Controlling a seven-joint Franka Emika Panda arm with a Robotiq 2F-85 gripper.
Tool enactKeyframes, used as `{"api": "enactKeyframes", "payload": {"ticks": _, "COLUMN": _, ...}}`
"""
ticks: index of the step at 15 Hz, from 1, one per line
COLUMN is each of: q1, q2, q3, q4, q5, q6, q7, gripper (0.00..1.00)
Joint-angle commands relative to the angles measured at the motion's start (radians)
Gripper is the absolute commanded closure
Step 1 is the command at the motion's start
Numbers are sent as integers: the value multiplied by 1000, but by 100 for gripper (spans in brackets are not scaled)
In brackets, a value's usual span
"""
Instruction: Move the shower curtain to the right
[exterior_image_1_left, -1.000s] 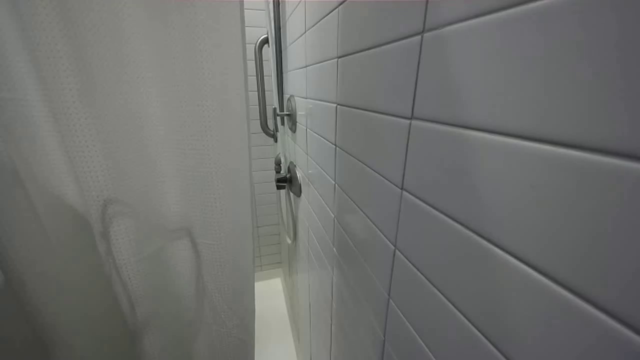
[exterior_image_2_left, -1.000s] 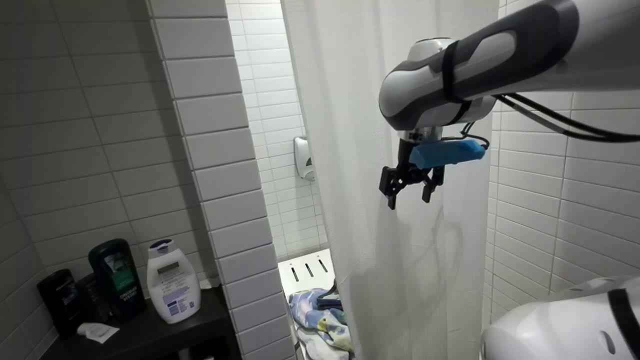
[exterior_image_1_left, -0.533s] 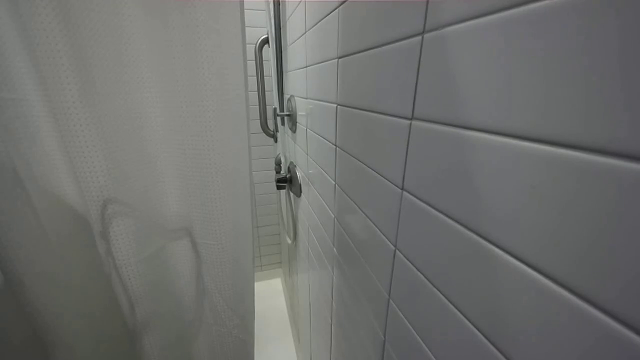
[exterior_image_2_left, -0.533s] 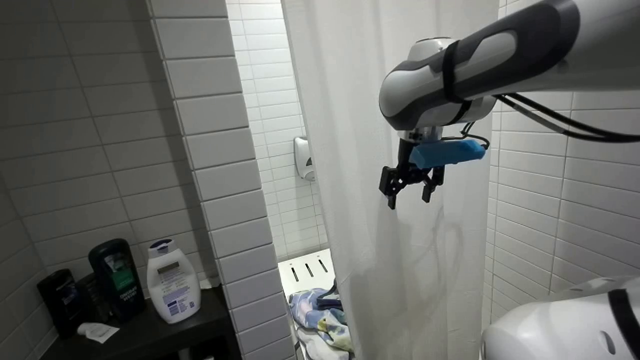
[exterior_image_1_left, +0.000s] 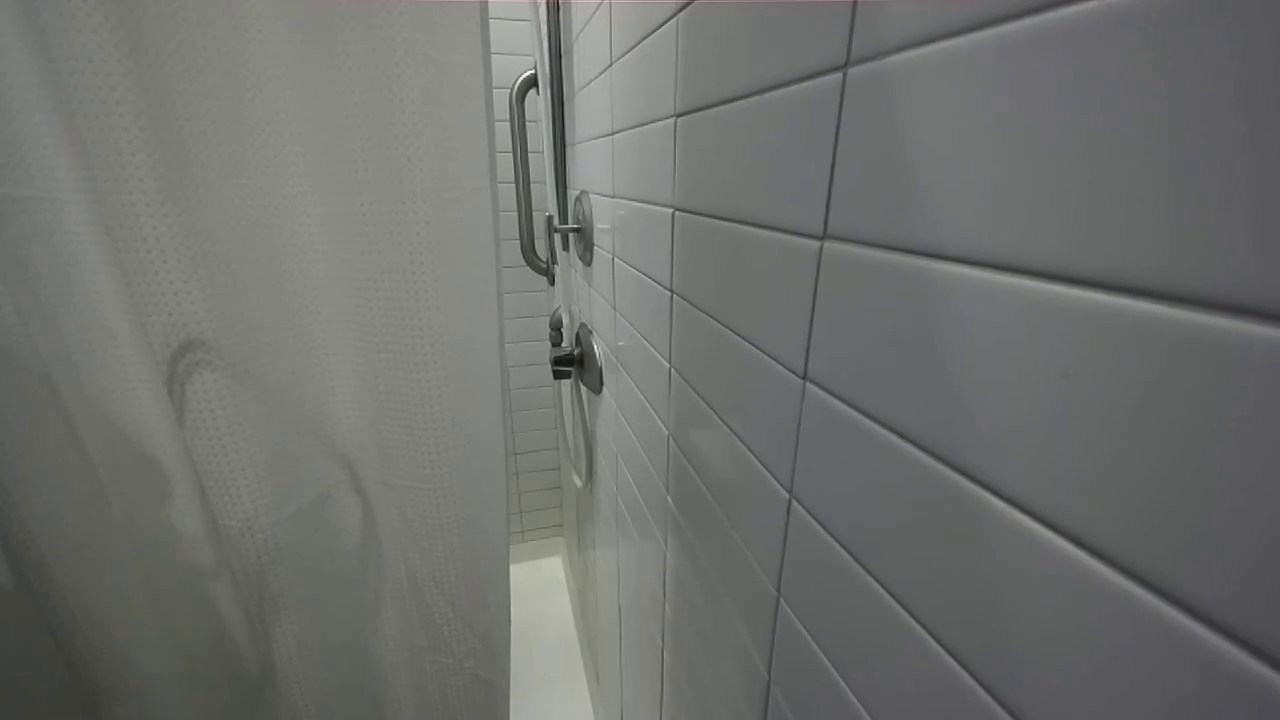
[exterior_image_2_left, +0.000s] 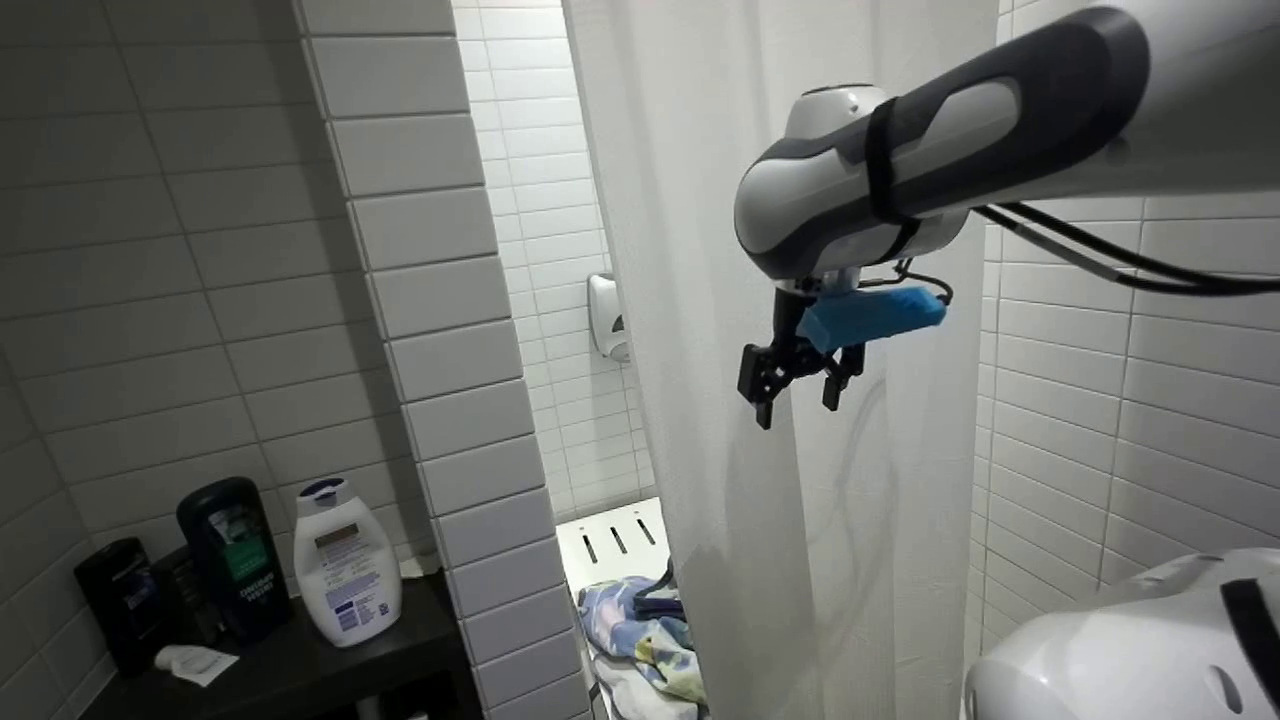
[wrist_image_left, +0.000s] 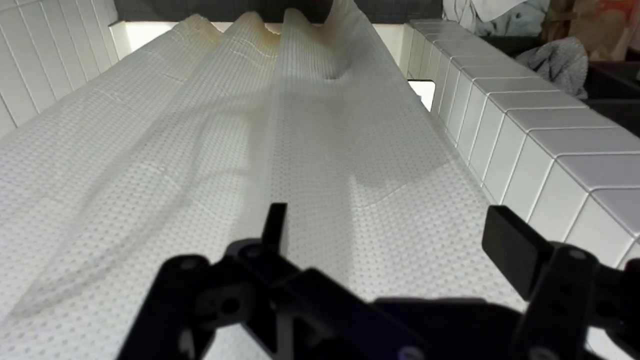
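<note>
Gripper (exterior_image_2_left: 798, 405) and arm (exterior_image_2_left: 950, 150) lower and farther left in an exterior view. Looped shadow (exterior_image_1_left: 193, 347) on shower curtain (exterior_image_1_left: 400, 250) shifted up-left.

- Curtain (wrist_image_left: 305, 150): white, patterned with small grey dots.
- Gripper (exterior_image_2_left: 798, 411): black.
- Arm (exterior_image_2_left: 1050, 120): white and dark grey, black bands (exterior_image_2_left: 881, 165).
- Wrap (exterior_image_2_left: 872, 317): blue.
- Tiles (exterior_image_1_left: 950, 350): white to grey, gridded with darker lines.
- Bar (exterior_image_1_left: 521, 170): metallic grey.
- Shelf (exterior_image_2_left: 300, 685), left: black.
- White bottle (exterior_image_2_left: 355, 540): dark blue on cap (exterior_image_2_left: 325, 490), violet on label (exterior_image_2_left: 347, 575).
- Black bottle (exterior_image_2_left: 225, 598), left of that: green patch (exterior_image_2_left: 245, 558).
- Cloth (exterior_image_2_left: 645, 625): blue, white and yellow, patterned.
- Bench (exterior_image_2_left: 603, 537): white, dark slots (exterior_image_2_left: 619, 541).
</note>
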Motion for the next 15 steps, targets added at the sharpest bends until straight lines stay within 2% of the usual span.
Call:
{"api": "enactKeyframes", "payload": {"ticks": 1, "q1": 33, "q2": -10, "q3": 45, "q4": -20, "q5": -4, "q6": 39, "q7": 24, "gripper": 0}}
{"api": "enactKeyframes", "payload": {"ticks": 4, "q1": 60, "q2": -10, "q3": 80, "q4": -31, "q5": 9, "q6": 109, "q7": 55, "gripper": 0}}
{"api": "enactKeyframes", "payload": {"ticks": 9, "q1": 105, "q2": 2, "q3": 146, "q4": -31, "q5": 94, "q6": 257, "q7": 182, "gripper": 0}}
{"api": "enactKeyframes", "payload": {"ticks": 15, "q1": 117, "q2": 18, "q3": 204, "q4": -34, "q5": 93, "q6": 448, "q7": 231, "gripper": 0}}
